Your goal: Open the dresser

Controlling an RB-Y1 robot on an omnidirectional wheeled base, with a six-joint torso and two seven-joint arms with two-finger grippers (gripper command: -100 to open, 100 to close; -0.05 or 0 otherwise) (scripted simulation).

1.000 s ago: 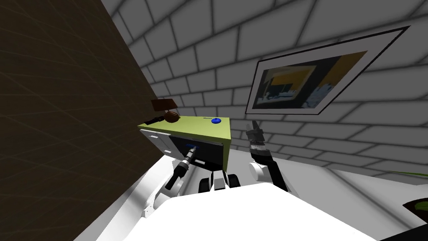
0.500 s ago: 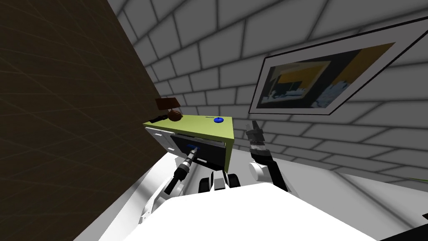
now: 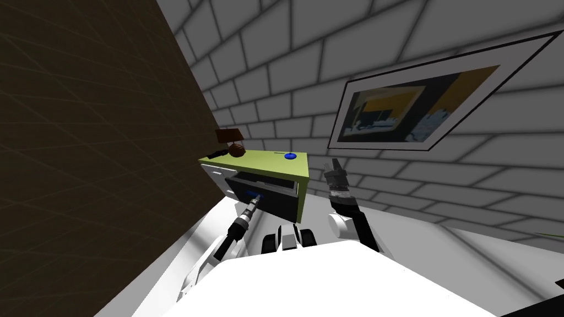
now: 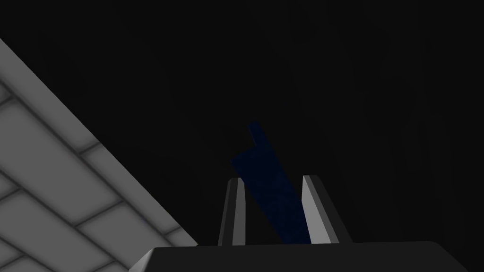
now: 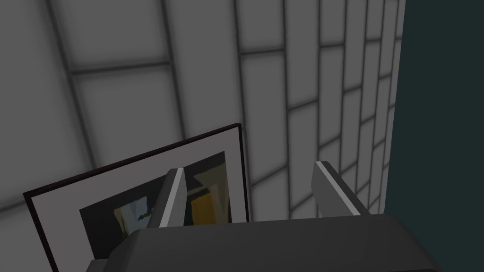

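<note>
A dark brown wall (image 3: 82, 137) rises along the left side, and a grey tiled wall (image 3: 308, 66) stands behind and to the right. The two meet in a corner just behind the dresser. A large framed picture (image 3: 407, 104) is hung on the tiled wall, above and to the right of the dresser. A pale floor (image 3: 182, 258) runs as a narrow strip between the brown wall and the robot, and widens on the right of the dresser.

The dresser (image 3: 264, 163) is set in the corner, straight ahead of the robot. Its flat yellow-green top is seen from above, its back edge near the tiled wall and its left end close to the brown wall. A dark drawer (image 3: 278, 202) is pulled partway out of its front, so that its face stands forward of the dresser's edge. A white drawer front (image 3: 213, 176) sits further back on its left.

A small brown lamp (image 3: 234, 144) stands at the top's far left corner, and a small blue object (image 3: 289, 156) lies near its far right edge, well apart from the lamp.

The left pincer (image 3: 254, 197) is held at the drawer's face, its fingers closed narrowly on the blue handle (image 4: 264, 174), which runs slanted between them. The right pincer (image 3: 334, 165) is raised just beside the dresser's right edge, apart from it, with its fingers spread open and gripping nothing.
</note>
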